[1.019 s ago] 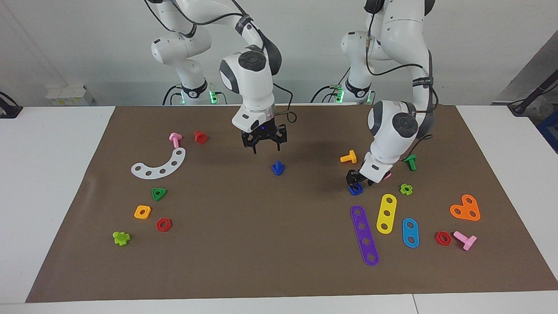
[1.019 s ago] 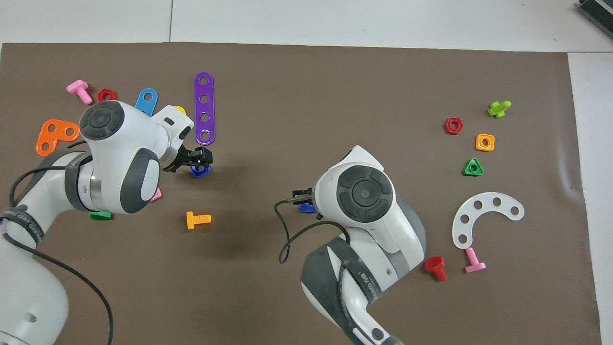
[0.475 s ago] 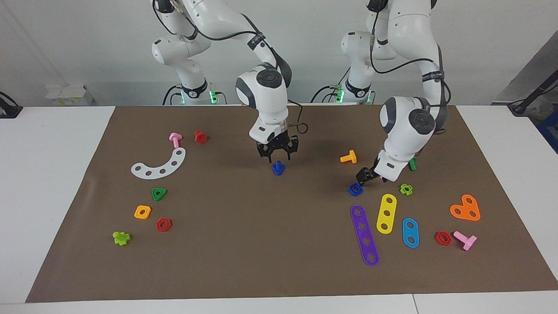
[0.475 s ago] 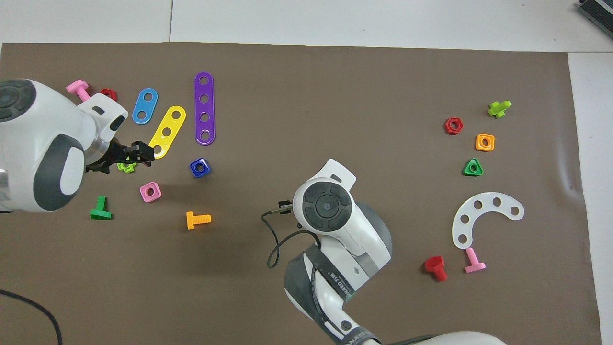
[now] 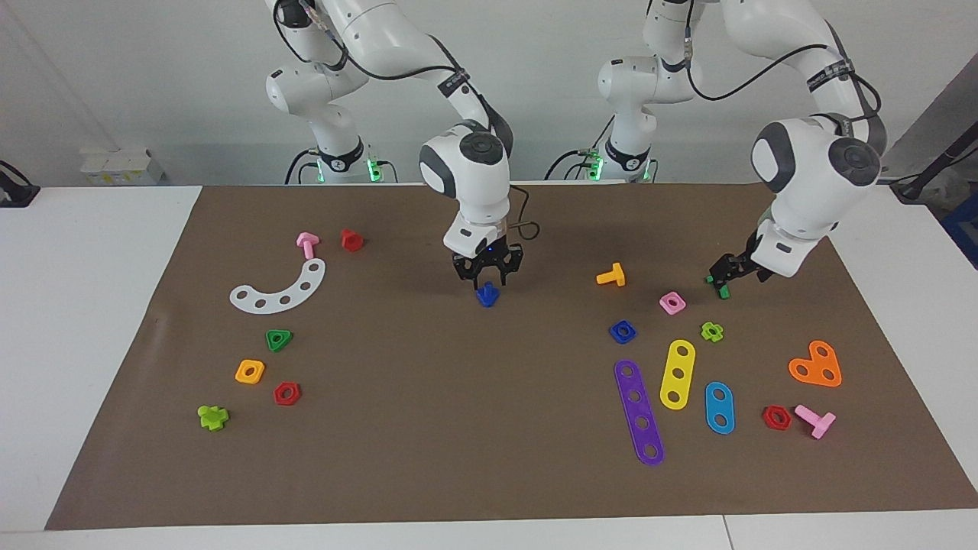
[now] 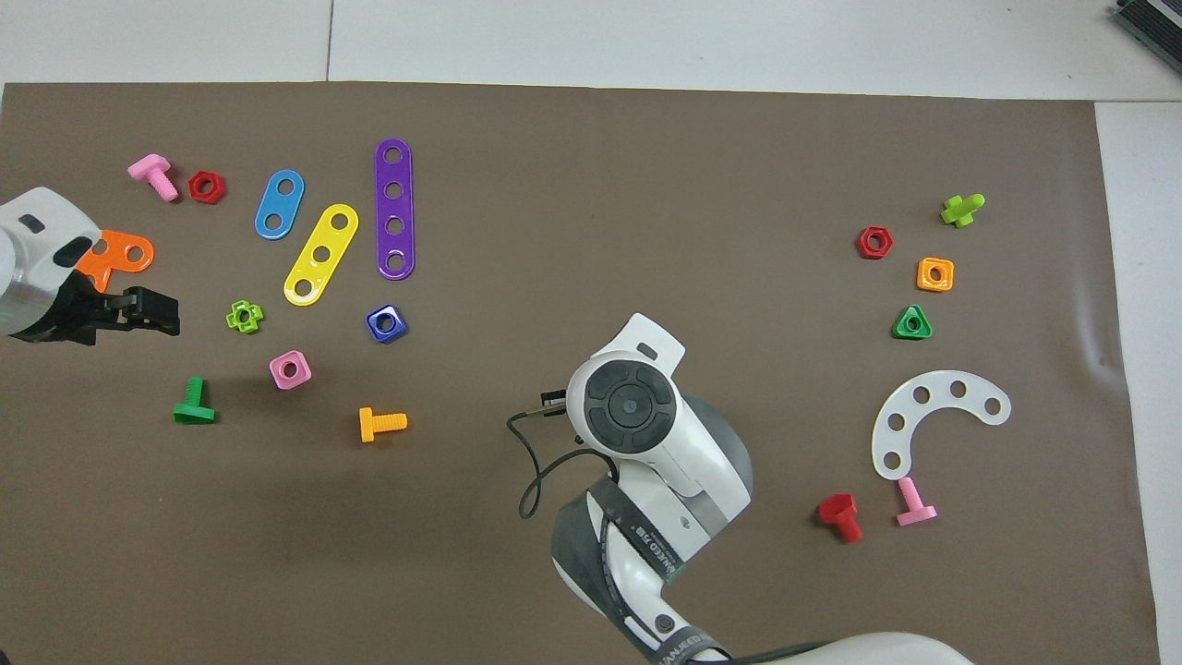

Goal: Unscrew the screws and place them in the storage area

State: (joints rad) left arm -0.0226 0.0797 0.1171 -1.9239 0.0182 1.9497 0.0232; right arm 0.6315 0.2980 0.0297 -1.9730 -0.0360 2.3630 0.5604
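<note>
The dark-blue bolt (image 5: 487, 295) stands head-down on the brown mat (image 5: 428, 458) near its middle. In the overhead view it is hidden under the right arm. My right gripper (image 5: 487, 279) is open, just above the bolt, with its fingers on either side of the shaft's top. The dark-blue nut (image 5: 623, 331) lies alone on the mat, and it also shows in the overhead view (image 6: 385, 323). My left gripper (image 5: 726, 273) is open and empty, raised over the mat close to a green bolt (image 5: 720, 289). It also shows in the overhead view (image 6: 159, 311).
Toward the left arm's end lie a pink nut (image 5: 671, 302), an orange bolt (image 5: 611, 275), a lime nut (image 5: 712, 331), purple (image 5: 639, 412), yellow (image 5: 678, 373) and light-blue (image 5: 719, 407) strips and an orange plate (image 5: 816, 364). Toward the right arm's end lie a white curved strip (image 5: 280, 289) and several nuts and bolts.
My left gripper let go of the dark-blue nut, rose and swung toward its own end of the table. My right gripper came down over the dark-blue bolt.
</note>
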